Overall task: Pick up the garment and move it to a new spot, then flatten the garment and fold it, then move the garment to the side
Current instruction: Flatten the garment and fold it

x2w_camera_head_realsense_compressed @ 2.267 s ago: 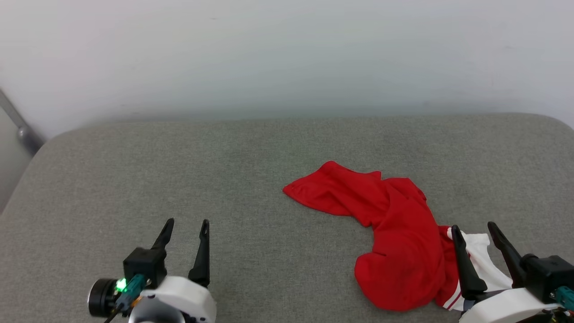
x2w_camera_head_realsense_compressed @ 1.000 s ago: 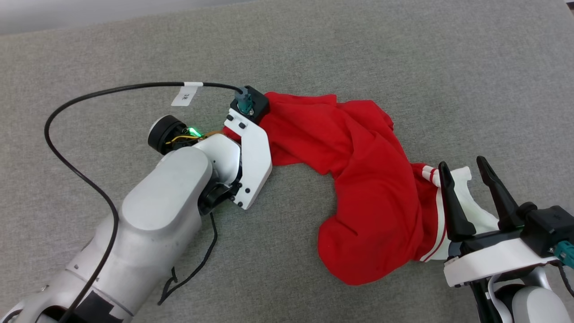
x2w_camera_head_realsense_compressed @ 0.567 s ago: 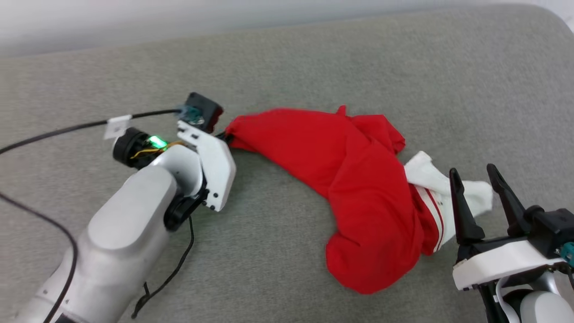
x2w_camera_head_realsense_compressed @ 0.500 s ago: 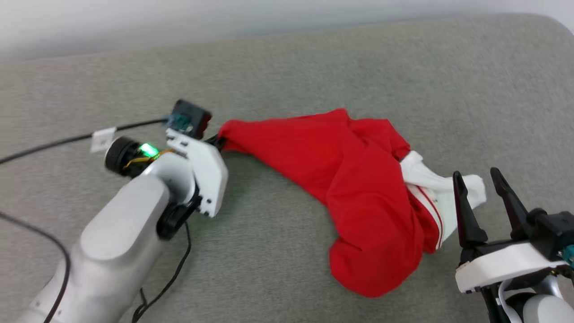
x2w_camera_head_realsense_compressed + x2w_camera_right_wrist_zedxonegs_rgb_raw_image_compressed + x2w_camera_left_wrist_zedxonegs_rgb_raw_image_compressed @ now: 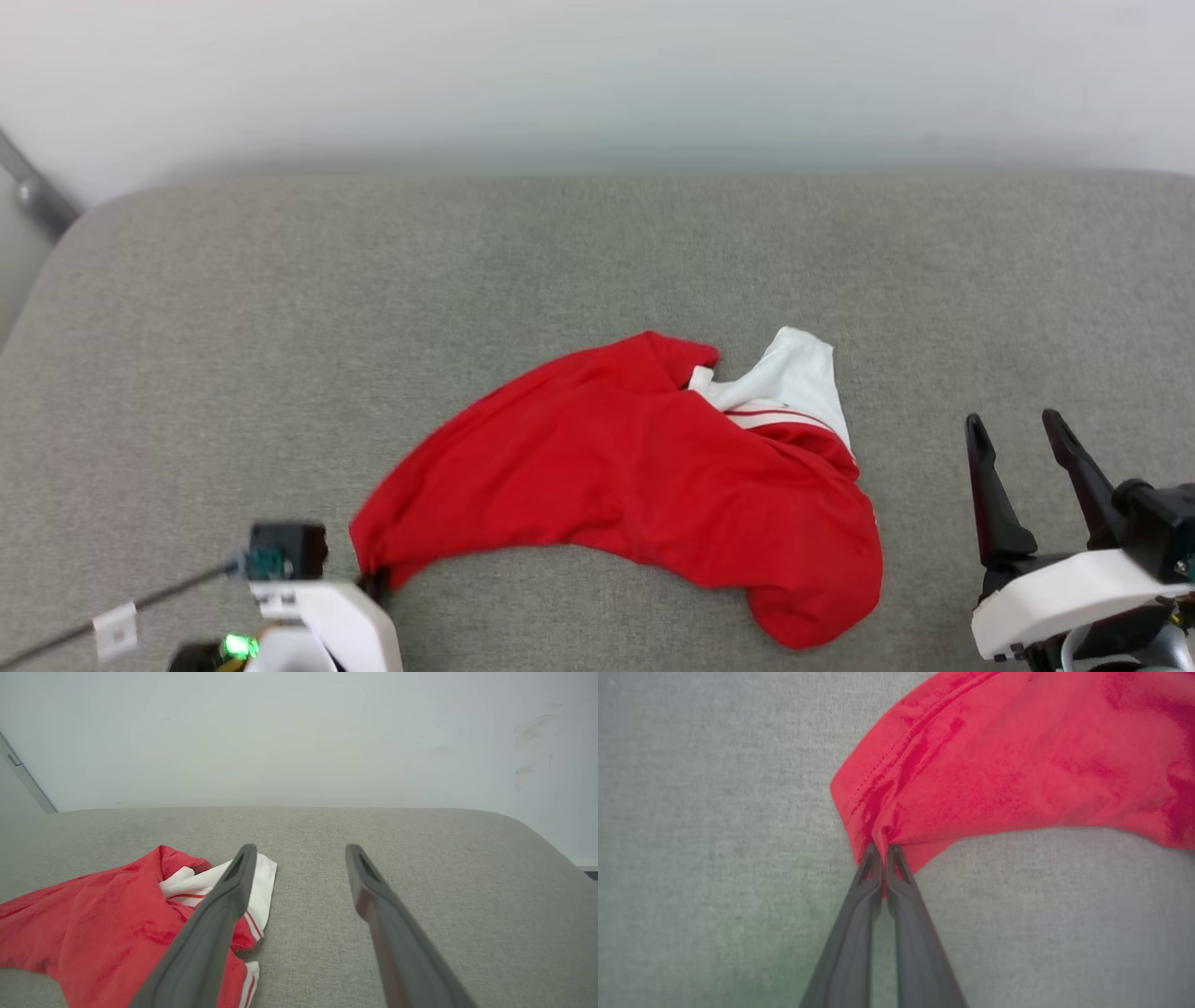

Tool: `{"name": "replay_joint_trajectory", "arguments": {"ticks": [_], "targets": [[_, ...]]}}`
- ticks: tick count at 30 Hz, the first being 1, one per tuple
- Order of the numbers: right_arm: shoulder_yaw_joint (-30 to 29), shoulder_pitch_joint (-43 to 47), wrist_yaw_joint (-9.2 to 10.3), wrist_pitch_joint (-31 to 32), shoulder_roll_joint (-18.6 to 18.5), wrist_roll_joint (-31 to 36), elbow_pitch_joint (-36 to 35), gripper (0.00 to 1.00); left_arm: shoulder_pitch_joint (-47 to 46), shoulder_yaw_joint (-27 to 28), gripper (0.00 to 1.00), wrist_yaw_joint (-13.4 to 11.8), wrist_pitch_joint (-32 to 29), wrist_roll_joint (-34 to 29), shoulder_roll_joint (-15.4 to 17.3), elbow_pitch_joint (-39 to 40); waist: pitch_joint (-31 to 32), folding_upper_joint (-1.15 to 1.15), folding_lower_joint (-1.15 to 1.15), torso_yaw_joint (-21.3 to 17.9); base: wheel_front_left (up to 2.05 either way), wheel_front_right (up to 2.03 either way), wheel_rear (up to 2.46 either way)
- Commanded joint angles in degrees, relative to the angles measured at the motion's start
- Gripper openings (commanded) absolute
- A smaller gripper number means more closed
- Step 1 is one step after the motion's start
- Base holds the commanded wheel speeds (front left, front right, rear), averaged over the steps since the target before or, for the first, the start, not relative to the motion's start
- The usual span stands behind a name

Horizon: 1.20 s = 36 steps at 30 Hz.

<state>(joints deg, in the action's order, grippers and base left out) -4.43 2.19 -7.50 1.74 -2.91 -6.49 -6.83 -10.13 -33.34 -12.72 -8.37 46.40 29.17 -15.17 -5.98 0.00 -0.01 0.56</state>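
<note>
On the grey fabric-covered bench [image 5: 280,308], centre-front: crumpled red jersey shirt with a white, stripe-trimmed sleeve [image 5: 644,476]. Left gripper [image 5: 880,851] jaws clenched on its red hem corner. Right gripper [image 5: 1013,420] jaws spread, empty, clear of the cloth. Judged: relocation step in hand; flattening, folding and setting aside remain. No lettering readable.

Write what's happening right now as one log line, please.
left tool: shut on garment edge | right tool: open, empty, clear of garment | garment: crumpled on grey surface
</note>
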Motion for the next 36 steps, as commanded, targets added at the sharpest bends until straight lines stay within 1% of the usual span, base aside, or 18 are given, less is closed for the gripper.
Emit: {"name": "replay_joint_trajectory", "arguments": {"ticks": [1, 2, 3, 8, 13, 17, 20, 22, 25, 29, 32, 36], "targets": [[-0.1, 1.1, 0.02, 0.3, 0.0, 0.2, -0.5, 1.00, 2.4, -0.1, 0.29, -0.8, 0.4, 0.6, -0.5, 1.1, 1.5, 0.00, 0.01, 0.9, 0.00, 0.00, 0.00], [-0.2, 1.4, 0.02, 0.6, 0.0, 0.1, -0.6, 1.00, 3.5, -0.1, 0.81, -1.2, 0.9, 0.8, -0.7, 1.8, 1.9, 0.00, 0.01, 1.0, 0.00, 0.00, 0.00], [-0.2, 1.8, 0.02, 0.7, 0.0, 0.0, -0.8, 1.00, 4.4, -0.1, 1.00, -1.5, 1.4, 1.0, -0.9, 2.6, 2.2, 0.00, 0.01, 1.2, 0.00, 0.00, 0.00], [-0.3, 3.3, 0.02, 1.5, 0.0, -0.3, -1.1, 1.00, 4.9, 0.1, 1.00, -3.0, 7.1, -2.1, -1.5, 6.6, 4.1, 0.00, 0.01, 1.8, 0.00, 0.00, 0.00], [0.0, 3.8, 0.02, 1.9, 0.0, -0.7, -1.4, 1.00, 1.2, 0.8, 1.00, -4.1, 13.7, -7.4, -0.9, 10.6, 5.0, 0.00, 0.01, 1.5, 0.00, 0.00, 0.00], [0.1, 3.4, 0.02, 1.8, 0.0, -1.0, -1.6, 1.00, -1.8, 0.5, 1.00, -3.8, 14.6, -9.1, -1.0, 11.3, 4.3, 0.00, 0.01, 1.0, 0.00, 0.00, 0.00], [0.4, 2.2, 0.02, 1.8, 0.0, -0.7, -1.9, 1.00, -5.8, -0.1, 1.00, -2.6, 14.0, -10.1, -1.5, 10.8, 2.9, 0.00, 0.01, 0.1, 0.00, 0.00, 0.00], [0.8, 1.2, 0.02, 1.6, 0.0, -0.5, -2.1, 1.00, -8.7, -0.9, 1.00, -1.2, 12.7, -10.5, -1.9, 9.8, 1.6, 0.00, 0.01, -0.6, 0.00, 0.00, 0.00], [1.3, -0.2, 0.02, 1.3, 0.0, -0.2, -2.5, 1.00, -14.1, -2.2, 1.00, 1.6, 10.7, -10.8, -2.6, 7.9, -1.2, 0.00, 0.01, -1.8, 0.00, 0.00, 0.00], [1.9, -2.3, 0.02, 0.8, 0.0, -0.1, -2.4, 1.00, -20.7, -4.6, 1.00, 6.5, 6.6, -10.7, -3.2, 3.7, -5.1, 0.00, 0.01, -3.2, 0.00, 0.00, 0.00], [1.9, -3.4, 0.02, 0.3, 0.0, -0.3, -1.9, 1.00, -25.5, -6.4, 1.00, 10.7, 3.2, -10.4, -3.7, 0.6, -7.6, 0.00, 0.01, -4.1, 0.00, 0.00, 0.00], [2.4, -4.7, 0.02, -0.8, 0.1, -0.7, -0.9, 1.00, -30.3, -9.4, 1.00, 15.8, -3.2, -9.4, -4.2, -4.2, -9.7, 0.00, 0.01, -5.3, 0.00, 0.00, 0.00]]}}
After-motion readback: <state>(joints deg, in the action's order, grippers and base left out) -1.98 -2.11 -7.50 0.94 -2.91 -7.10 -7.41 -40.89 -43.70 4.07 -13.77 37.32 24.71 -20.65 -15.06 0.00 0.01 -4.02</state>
